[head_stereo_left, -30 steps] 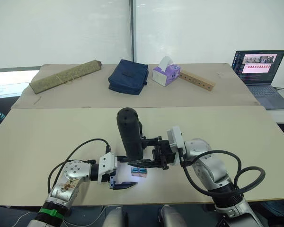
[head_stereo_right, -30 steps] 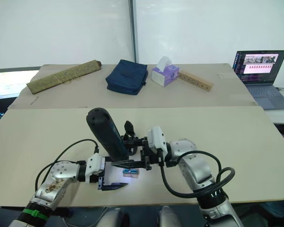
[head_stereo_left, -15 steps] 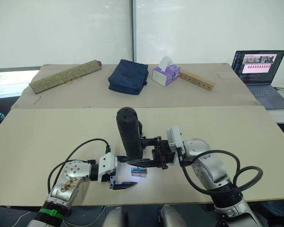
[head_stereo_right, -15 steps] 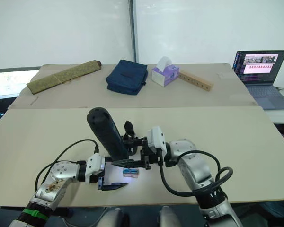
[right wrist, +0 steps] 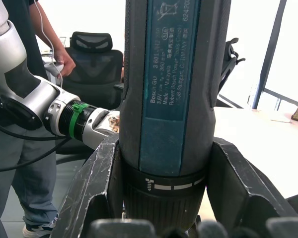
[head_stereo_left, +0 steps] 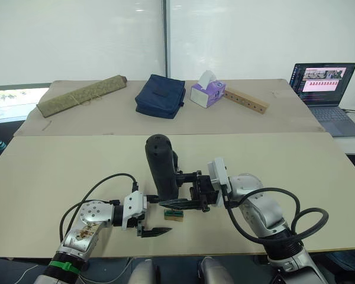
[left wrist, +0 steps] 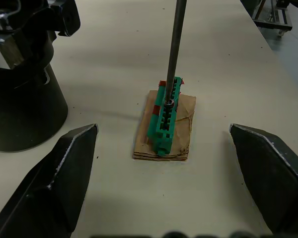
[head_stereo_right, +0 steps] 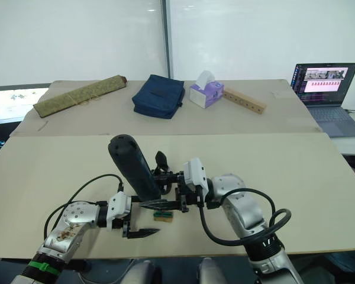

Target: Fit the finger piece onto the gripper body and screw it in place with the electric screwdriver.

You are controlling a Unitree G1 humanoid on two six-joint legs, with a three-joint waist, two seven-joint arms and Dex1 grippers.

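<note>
Our right pincer [head_stereo_right: 165, 204] clamps the electric screwdriver [head_stereo_right: 134, 168]; left pincer [left wrist: 164, 173] gapes wide. We judge: keep the bit plumb on the green block [left wrist: 165, 116], press gently.

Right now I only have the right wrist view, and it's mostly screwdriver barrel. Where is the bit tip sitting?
Observer: The electric screwdriver has its bit down on the small green block, which lies on a tan pad.
Operator: Is the left gripper holding that block?
Observer: No. The left gripper is open, straddling the block without touching it.
Operator: And the gripper body?
Observer: The gripper body stands on the table beside the block, apart from it.
</note>
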